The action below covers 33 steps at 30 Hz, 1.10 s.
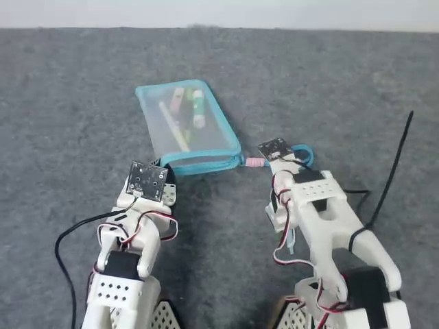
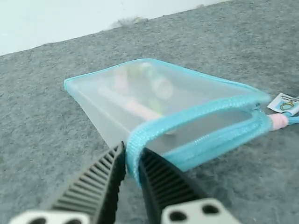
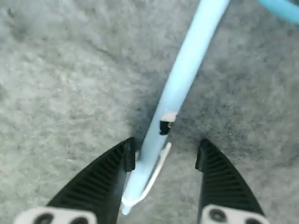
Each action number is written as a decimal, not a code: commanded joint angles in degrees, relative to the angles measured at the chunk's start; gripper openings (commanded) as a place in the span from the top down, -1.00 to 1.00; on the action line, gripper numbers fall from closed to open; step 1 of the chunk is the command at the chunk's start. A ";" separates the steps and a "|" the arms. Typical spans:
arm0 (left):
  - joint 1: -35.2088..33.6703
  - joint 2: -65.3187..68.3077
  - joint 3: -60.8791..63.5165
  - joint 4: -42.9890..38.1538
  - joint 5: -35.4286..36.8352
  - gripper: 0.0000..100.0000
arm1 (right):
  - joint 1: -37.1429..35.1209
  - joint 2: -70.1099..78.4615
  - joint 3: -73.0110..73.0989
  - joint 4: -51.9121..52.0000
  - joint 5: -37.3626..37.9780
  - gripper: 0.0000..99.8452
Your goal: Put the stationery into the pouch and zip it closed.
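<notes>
Grey felt is covering the worktop (image 1: pixel 62 96), and on it the pouch (image 1: pixel 195 137), see-through with teal edging, is lying flat. Stationery (image 1: pixel 180 113) is sitting inside the pouch: a few pens or markers in pink, yellow and green are showing through its clear wall, bunched toward the end far from the arms. The left tool (image 2: pixel 133 164) is pinching the teal edging at the pouch's near corner, its two ribbed black fingers (image 2: pixel 100 175) pressing together with only the trim between them. At the other end of that same near edge, a pink zip pull (image 1: pixel 255 162) is sticking out from the pouch's corner, and a small white tag (image 2: pixel 285 103) is lying just beside it. A light-blue strap (image 3: pixel 187 65) is trailing from the pull, away from the pouch, and curling into a loop on the felt. The right tool (image 3: pixel 166 144) is hanging low over a light-blue pen on the felt, its fingers standing apart; the pen is running between them, lying close to one finger and clear of the other. Whether the pouch's zip is fully drawn is not showing clearly. A black cable (image 1: pixel 391 178) is crossing the felt past the right arm, well apart from the pouch
</notes>
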 commanded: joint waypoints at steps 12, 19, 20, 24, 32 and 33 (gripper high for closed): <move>-0.26 -1.14 -1.10 -0.79 -0.53 0.98 | 10.42 -2.33 -3.52 1.54 2.02 0.99; -0.18 -1.14 -1.10 -0.79 -0.53 0.98 | 20.70 -2.33 -15.47 8.57 10.11 0.99; -0.18 -1.14 -1.10 -0.79 -0.53 0.98 | 22.20 -2.07 -17.23 8.57 11.69 0.99; -0.18 -1.14 -1.10 -0.79 -0.53 0.98 | 28.26 -1.54 -22.15 7.96 15.21 0.99; -0.53 -1.14 -1.10 -0.70 -0.53 0.98 | 30.11 3.03 -22.86 1.19 17.76 0.98; -0.53 -1.14 -1.10 -0.62 -0.53 0.98 | 30.73 4.62 -22.86 0.04 18.64 0.98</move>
